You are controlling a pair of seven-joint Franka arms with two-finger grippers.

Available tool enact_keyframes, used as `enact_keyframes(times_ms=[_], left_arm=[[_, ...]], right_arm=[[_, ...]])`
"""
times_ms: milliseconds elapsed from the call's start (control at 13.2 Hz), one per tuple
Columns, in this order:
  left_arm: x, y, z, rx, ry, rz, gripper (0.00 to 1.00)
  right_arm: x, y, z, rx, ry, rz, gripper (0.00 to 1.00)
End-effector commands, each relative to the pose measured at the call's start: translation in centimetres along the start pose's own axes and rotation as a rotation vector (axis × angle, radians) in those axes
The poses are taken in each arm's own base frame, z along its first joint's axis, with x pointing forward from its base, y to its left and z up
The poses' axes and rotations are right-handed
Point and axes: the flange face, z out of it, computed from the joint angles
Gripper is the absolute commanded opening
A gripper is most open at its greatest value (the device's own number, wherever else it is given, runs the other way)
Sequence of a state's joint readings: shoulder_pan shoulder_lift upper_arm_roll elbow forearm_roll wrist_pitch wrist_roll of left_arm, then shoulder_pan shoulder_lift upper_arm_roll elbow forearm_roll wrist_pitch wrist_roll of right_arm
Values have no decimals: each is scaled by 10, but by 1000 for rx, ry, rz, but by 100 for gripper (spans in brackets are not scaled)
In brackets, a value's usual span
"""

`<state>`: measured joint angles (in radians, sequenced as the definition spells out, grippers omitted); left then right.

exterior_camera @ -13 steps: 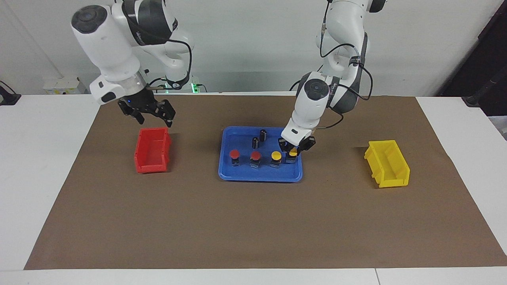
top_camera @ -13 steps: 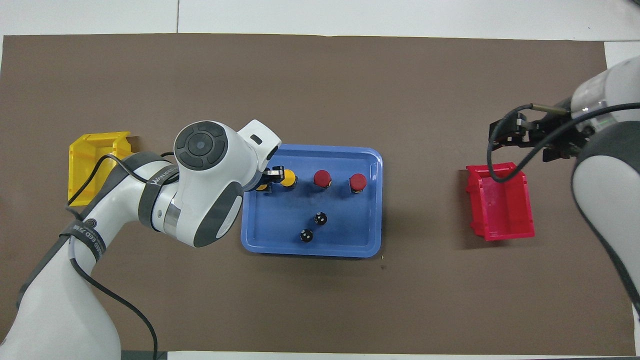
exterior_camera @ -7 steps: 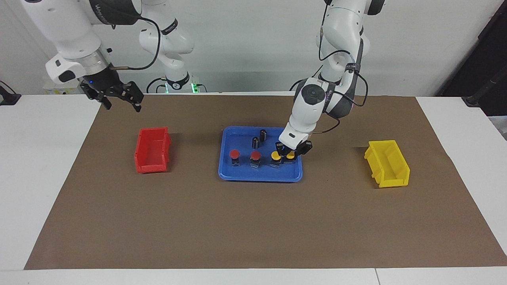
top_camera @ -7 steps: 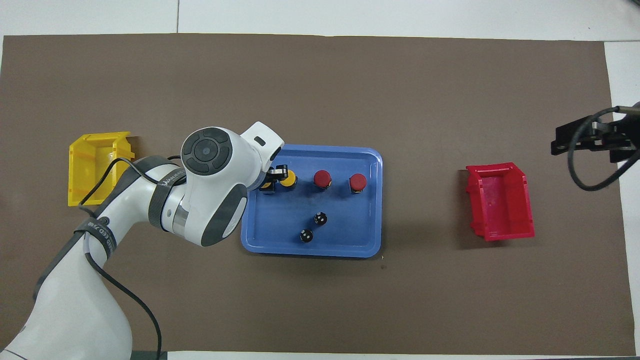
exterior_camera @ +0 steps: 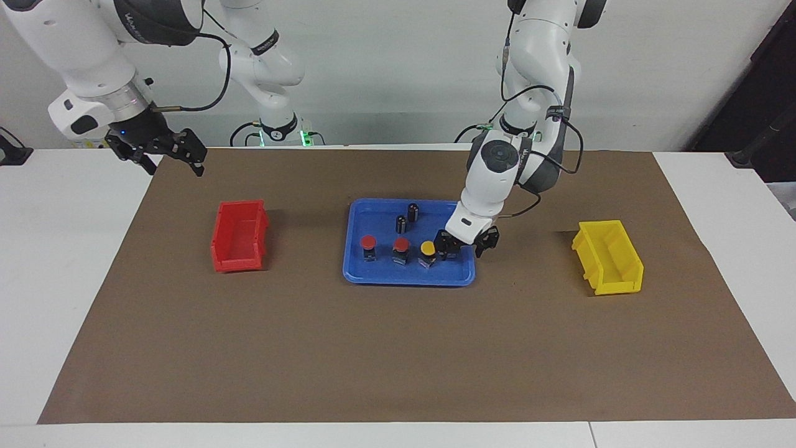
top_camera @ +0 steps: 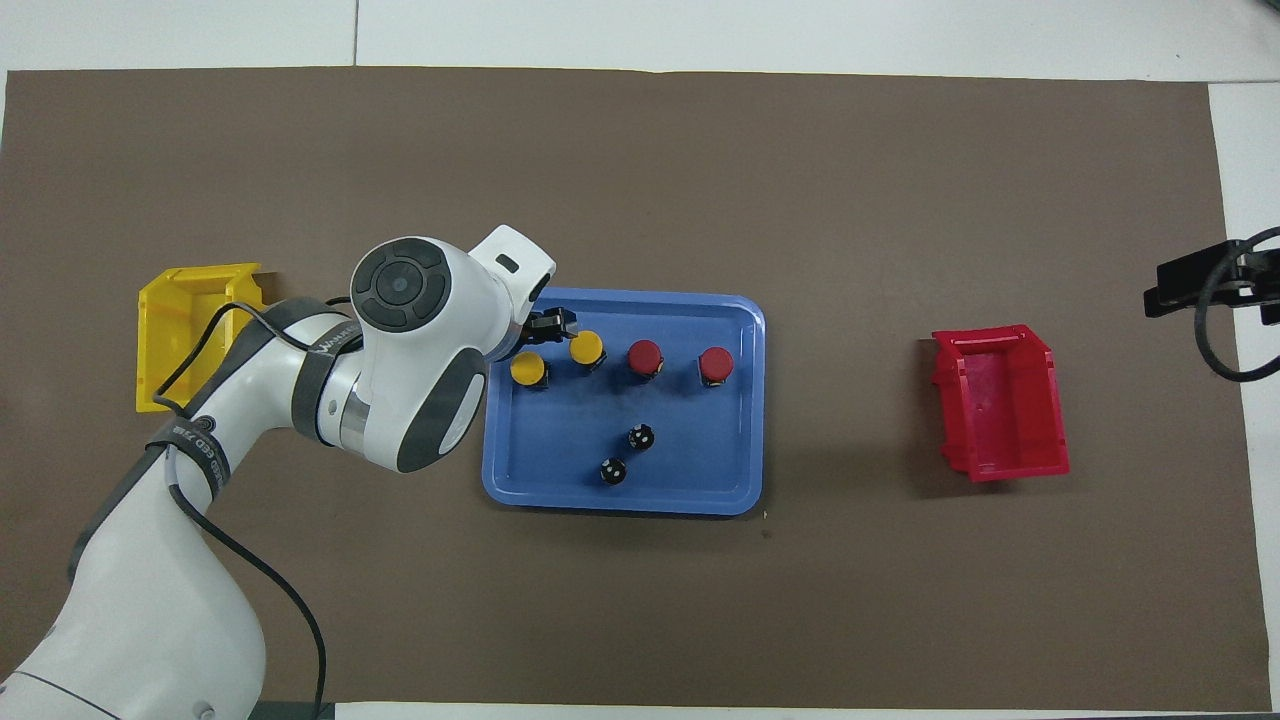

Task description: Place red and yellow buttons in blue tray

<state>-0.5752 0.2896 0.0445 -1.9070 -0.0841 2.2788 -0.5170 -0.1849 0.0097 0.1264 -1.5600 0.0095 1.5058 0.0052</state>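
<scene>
1. Blue tray sits mid-table on the brown mat, between the red bin toward the right arm's end and the yellow bin toward the left arm's end. Both bins look empty.
2. Left arm reaches over the tray corner nearest the yellow bin. Left gripper is low at that corner, fingers spread, holding nothing.
3. Right gripper hangs high over the mat's edge, past the red bin toward the right arm's end; jaws spread wide, empty. This arm waits.
4. Red and yellow buttons: all four stand in the tray in a rough row. Two red caps lie toward the red-bin end, two yellow caps toward the yellow-bin end. Overhead, the endmost yellow one sits clear of the jaws, slightly nearer the robots than the fingertips; in the facing view the gripper hides it.
5. Two dark capless cylinders also stand in the tray, nearer the robots than the row.
6. Judgement: placement looks complete. The next move is a straight lift; the endmost yellow button stands just beside the open jaws, so any sideways drift could knock it.
</scene>
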Motion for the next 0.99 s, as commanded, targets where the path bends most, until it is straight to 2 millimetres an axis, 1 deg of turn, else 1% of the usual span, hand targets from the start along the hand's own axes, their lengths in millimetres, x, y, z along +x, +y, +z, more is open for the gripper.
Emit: enact_keyframes(times_ms=[0, 76, 152, 228, 304, 380, 456, 532, 608, 684, 760, 912], left_arm=[[25, -14, -52, 0, -41, -23, 97], [32, -16, -77, 13, -63, 9, 98], [41, -34, -103, 26, -91, 50, 98], [48, -56, -124, 34, -117, 91, 100], [51, -76, -146, 60, -131, 121, 100], [59, -110, -168, 88, -121, 117, 100], [58, -135, -189, 88, -112, 97, 100], [55, -160, -205, 90, -122, 64, 100], [52, -190, -224, 87, -121, 33, 100], [51, -212, -237, 79, -118, 49, 100], [49, -232, -251, 72, -111, 79, 100], [44, -266, -270, 65, -94, 54, 100]], right_arm=[[-2, -5, -4, -34, 9, -31, 100], [-1, -5, -6, -39, 13, -46, 100], [-1, -7, -8, -40, 18, -50, 100], [-1, -7, -7, -40, 15, -52, 100], [0, -7, -7, -40, 15, -53, 100], [1, -6, -9, -35, 19, -52, 100], [1, -7, -11, -32, 22, -52, 100], [1, -7, -11, -32, 21, -51, 100], [1, -7, -11, -32, 21, -51, 100], [1, -7, -11, -32, 22, -52, 100], [1, -7, -11, -27, 21, -53, 100], [1, -8, -10, -27, 19, -54, 100]])
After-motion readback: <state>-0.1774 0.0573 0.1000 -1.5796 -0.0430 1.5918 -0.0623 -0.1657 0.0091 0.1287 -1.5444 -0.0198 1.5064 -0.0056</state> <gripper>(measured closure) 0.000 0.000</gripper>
